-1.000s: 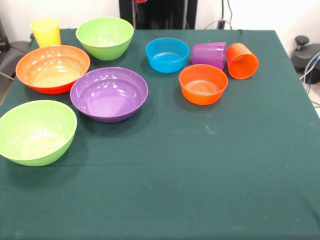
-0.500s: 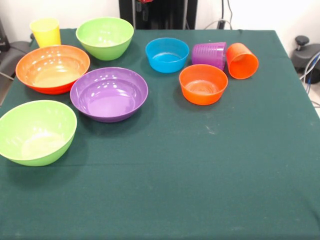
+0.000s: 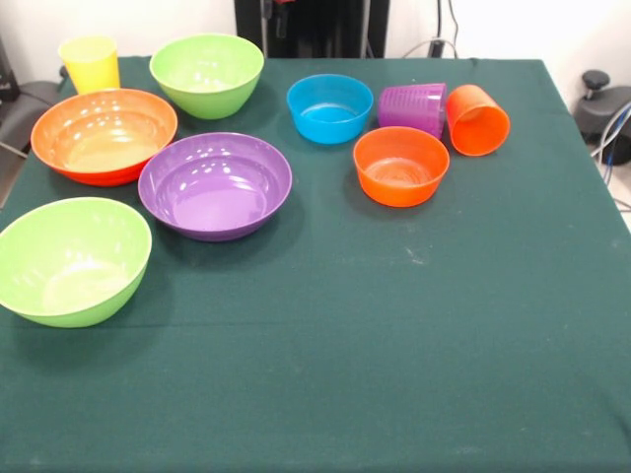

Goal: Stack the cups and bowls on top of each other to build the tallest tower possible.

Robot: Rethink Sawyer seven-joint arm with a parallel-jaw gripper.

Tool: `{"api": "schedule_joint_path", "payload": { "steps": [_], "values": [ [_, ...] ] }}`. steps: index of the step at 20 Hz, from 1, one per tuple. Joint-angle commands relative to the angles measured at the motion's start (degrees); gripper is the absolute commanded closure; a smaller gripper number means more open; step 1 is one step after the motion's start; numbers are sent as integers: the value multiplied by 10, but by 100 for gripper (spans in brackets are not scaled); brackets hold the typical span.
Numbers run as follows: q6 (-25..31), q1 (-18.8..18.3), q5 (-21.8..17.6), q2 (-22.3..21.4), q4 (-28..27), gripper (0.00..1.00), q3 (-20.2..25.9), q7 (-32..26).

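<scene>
All cups and bowls sit apart on the green tablecloth (image 3: 394, 345). A yellow cup (image 3: 89, 63) stands upright at the far left. A ribbed purple cup (image 3: 412, 107) and an orange cup (image 3: 477, 119) lie on their sides at the far right. Two lime green bowls (image 3: 207, 74) (image 3: 74, 259), a large orange bowl (image 3: 104, 135) and a purple bowl (image 3: 215, 184) fill the left side. A small blue bowl (image 3: 329, 107) and a small orange bowl (image 3: 400, 166) sit mid-right. Only a red scrap of the gripper (image 3: 282, 3) shows at the top edge, far above everything.
The black pedestal (image 3: 315, 28) stands behind the table's far edge. Cables and a black device (image 3: 603, 103) lie off the right edge. A dark chair (image 3: 20, 108) sits off the left edge.
The red scrap at the top edge has shifted slightly sideways. No cup or bowl has moved.
</scene>
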Motion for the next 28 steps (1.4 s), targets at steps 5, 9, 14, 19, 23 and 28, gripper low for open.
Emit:
{"api": "schedule_joint_path", "payload": {
  "steps": [5, 9, 14, 19, 23, 28],
  "values": [
    [-75, 55, -79, 28, -62, 0, -22, -16],
    [-72, 66, -86, 26, -56, 0, -16, -5],
    [-61, 77, -86, 24, -49, 0, -3, 5],
    [-49, 94, -75, 24, -43, 0, 14, 16],
    [-48, 108, -69, 31, -49, 0, 20, 21],
    [-48, 118, -64, 34, -53, 0, 23, 28]
  ]
}}
